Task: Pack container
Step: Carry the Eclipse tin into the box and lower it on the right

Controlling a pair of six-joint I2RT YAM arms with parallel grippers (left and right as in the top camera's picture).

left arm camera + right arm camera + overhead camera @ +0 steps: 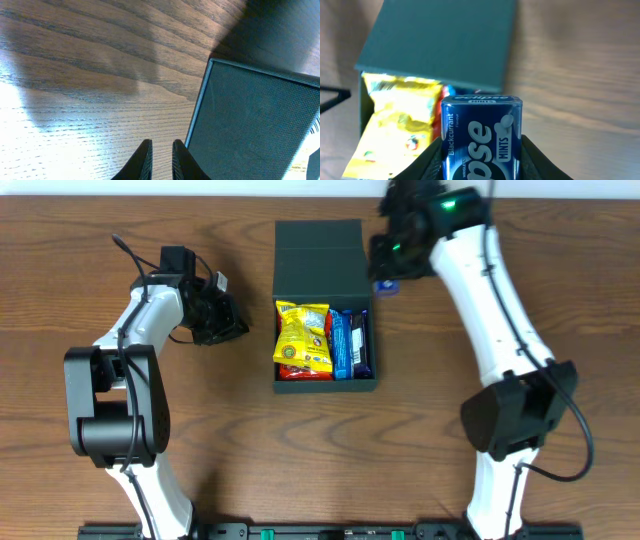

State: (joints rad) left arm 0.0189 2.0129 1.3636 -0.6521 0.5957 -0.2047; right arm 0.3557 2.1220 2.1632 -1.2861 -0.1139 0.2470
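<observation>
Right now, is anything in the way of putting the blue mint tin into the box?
Mostly no. The right gripper holds the mint tin just outside the box, and the lid is folded back. But the yellow packet and dark bars already fill most of the inside, leaving little room.

Overhead even, sharp; left wrist table (75,115) glare; right wrist container (440,40) blurred.

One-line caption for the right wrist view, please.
Right gripper holds a blue Eclipse mints tin above the open dark teal cardboard box containing a yellow snack packet.
</observation>
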